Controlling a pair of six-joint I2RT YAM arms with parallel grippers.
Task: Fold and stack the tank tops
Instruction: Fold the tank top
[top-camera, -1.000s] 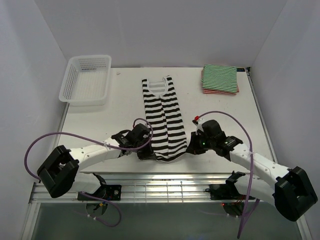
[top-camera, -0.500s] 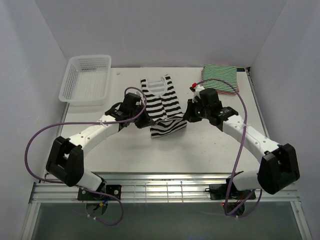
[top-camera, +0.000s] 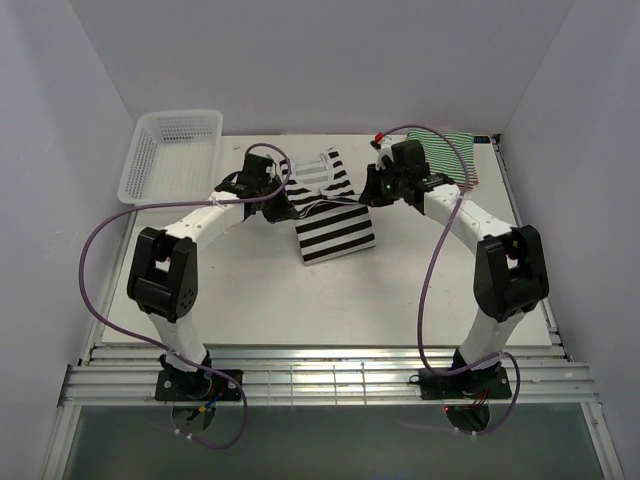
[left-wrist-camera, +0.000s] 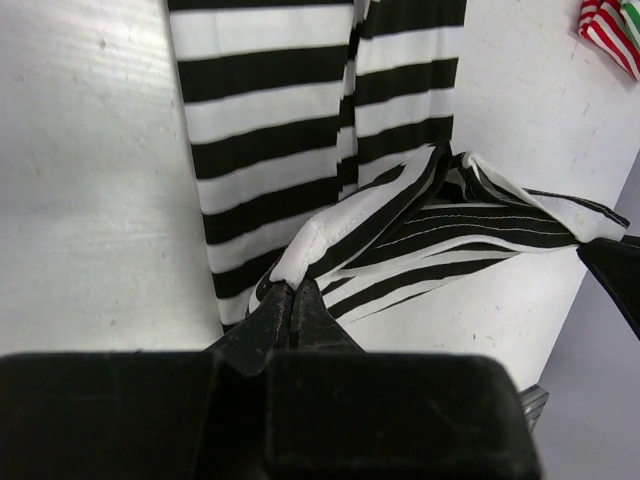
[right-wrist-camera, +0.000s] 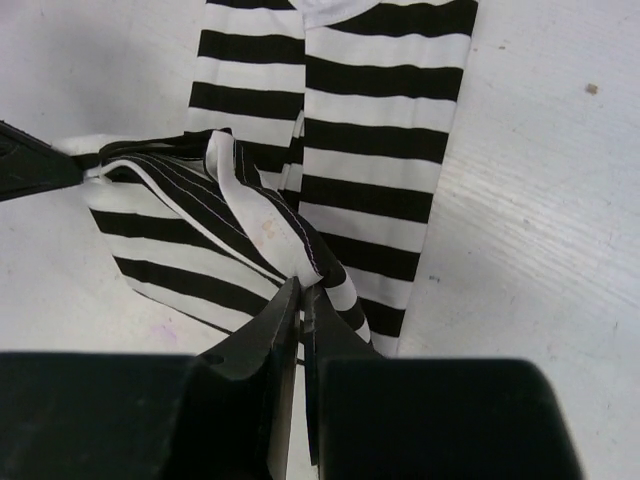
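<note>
The black-and-white broad-striped tank top (top-camera: 335, 225) lies mid-table, its lower half lifted and folded back toward the neck. My left gripper (top-camera: 283, 196) is shut on its hem corner (left-wrist-camera: 300, 250). My right gripper (top-camera: 367, 190) is shut on the other hem corner (right-wrist-camera: 300, 262). Both hold the hem above the upper part of the top. The green-and-white top (top-camera: 458, 148) lies folded at the back right on the red-and-white one, whose edge shows in the left wrist view (left-wrist-camera: 610, 30); my right arm hides part of the stack.
A white mesh basket (top-camera: 170, 152) stands at the back left corner. White walls close in the table on three sides. The table's front edge (top-camera: 320, 345) is near the arm bases.
Both grippers have carried the hem of the black-and-white top from the near side of the table toward the back, folding the top over itself.
</note>
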